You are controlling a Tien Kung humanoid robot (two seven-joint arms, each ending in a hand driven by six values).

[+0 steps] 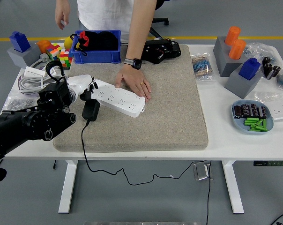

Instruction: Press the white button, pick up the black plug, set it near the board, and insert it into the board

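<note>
1. Head view: the left hand comes in from the left edge on a black arm, its white palm at the far-left end of the white power strip. Its fingers curl down against that end of the strip; whether they press a button there, I cannot tell.
2. The strip lies slanted across a grey mat on the white surface.
3. The black plug lies on the mat, just beside the strip's near edge and just below the robot's hand, its black cable running off the front edge.
4. A person's hand lies flat on the strip's far side, palm down, holding it to the mat.
5. On the back left of the mat stands a blue bin.
</note>
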